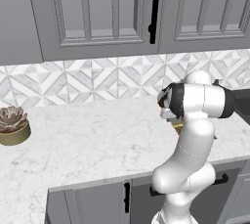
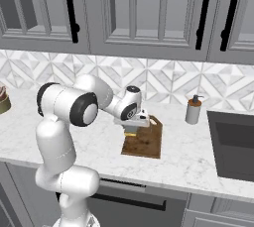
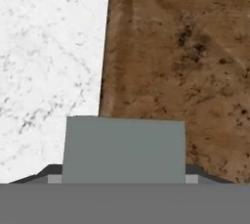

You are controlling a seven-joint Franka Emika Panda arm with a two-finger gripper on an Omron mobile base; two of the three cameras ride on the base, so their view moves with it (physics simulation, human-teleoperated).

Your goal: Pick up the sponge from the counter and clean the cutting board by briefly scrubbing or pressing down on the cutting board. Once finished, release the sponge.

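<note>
- Counter (image 2: 193,159): white marble, running below a diamond-tiled wall and grey upper cabinets; dark sink at the right end.
- Cutting board (image 2: 147,142): brown wood, lying flat on the counter, left of the sink and near a soap dispenser (image 2: 193,110).
- Potted succulent (image 1: 12,125): standing well apart at the counter's far left.
- Gripper (image 2: 132,129): pointed down over the board's rear left part, clamped on the sponge; tips largely hidden behind it in the hand view.
- Sponge (image 3: 124,149): grey-green face toward the hand camera, between the fingers, over the board's edge; contact with the wood cannot be told.
</note>
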